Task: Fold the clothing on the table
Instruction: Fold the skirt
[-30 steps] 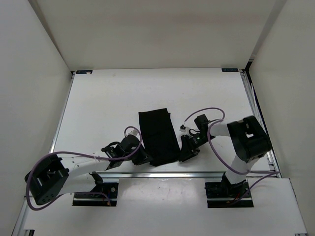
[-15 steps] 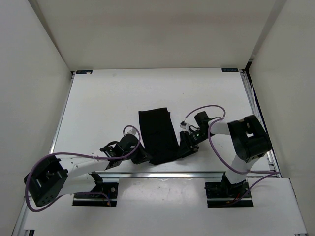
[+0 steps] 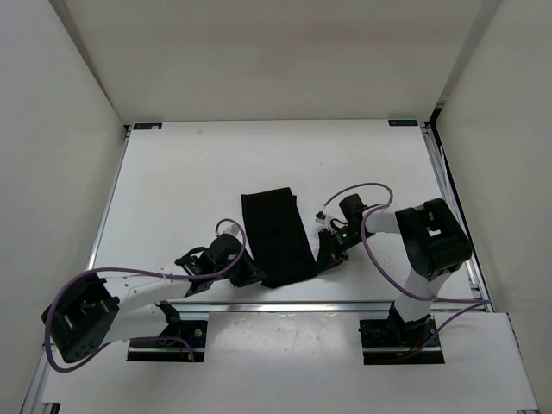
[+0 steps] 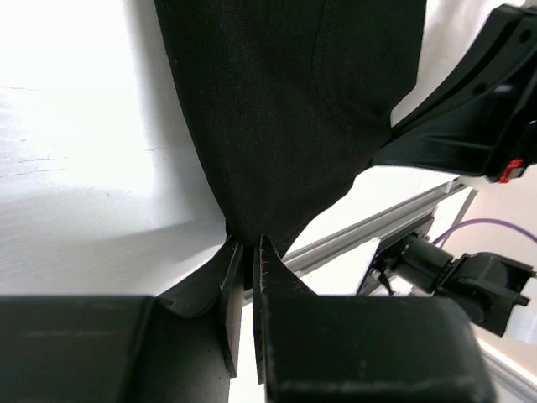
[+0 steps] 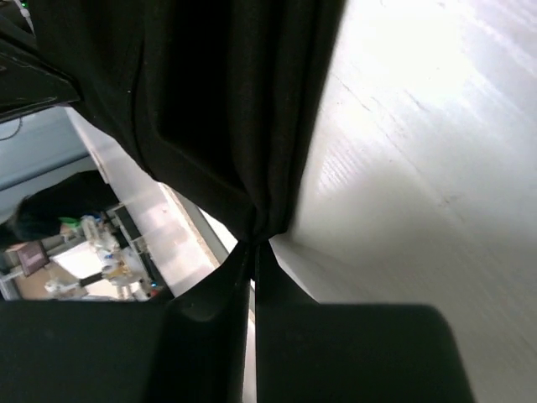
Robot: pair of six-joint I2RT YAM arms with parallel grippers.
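The clothing (image 3: 278, 237) is plain black. The table (image 3: 190, 172) is white. The near rail (image 3: 345, 304) is grey, the cables (image 3: 138, 272) purple.

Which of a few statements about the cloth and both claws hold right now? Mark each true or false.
1. The left claw is shut on a near corner of the clothing. True.
2. The right claw hangs open above the clothing. False: it is shut on the clothing's other near corner.
3. The clothing lies as a narrow strip running away from the arms. True.
4. The clothing lies at the far edge of the table. False: it lies in the near half, between the two claws.
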